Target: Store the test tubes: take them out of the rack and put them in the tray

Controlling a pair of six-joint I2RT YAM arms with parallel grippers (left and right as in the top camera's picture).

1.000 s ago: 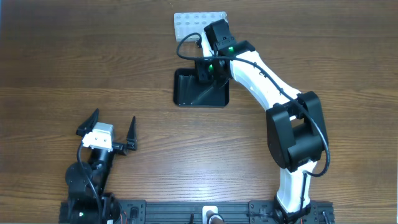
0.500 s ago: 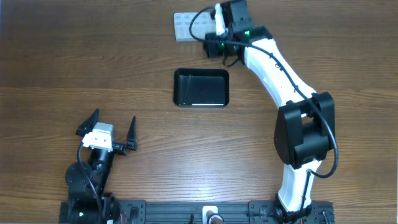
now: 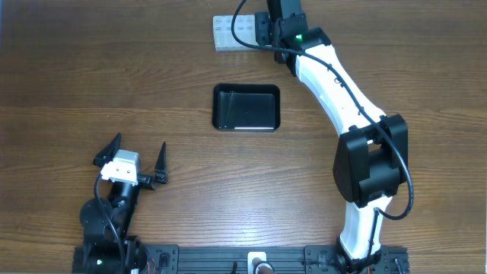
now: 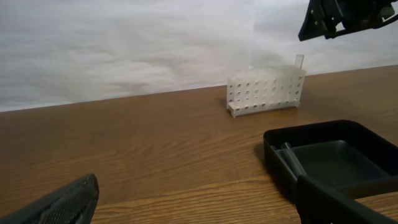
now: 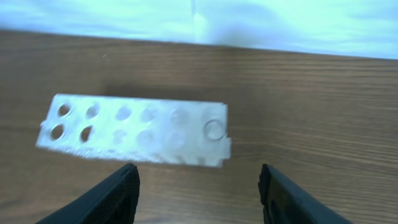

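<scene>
The right tool [image 5: 196,171] hung released, fingers spread wide and grasping nothing, above the end of the rack [image 5: 134,127] where one test tube [image 5: 214,129] stood in a corner hole. A second before, we had seen this tool low over the tray [image 3: 217,122]; half a second later it was rising toward the rack, and now it was over it. We judged from this that one delivery was finished, since what looked like a clear tube [image 4: 291,158] lay along the tray's inner wall, and that the standing tube was the next pick; the rack's other holes looked empty. The rack sat near the far edge of the bench, with a pale wall behind, so there was little room beyond it; open bench lay between rack and tray in the middle. The left tool [image 3: 138,142] rested, also spread and empty, toward the near left corner, well apart from both.
</scene>
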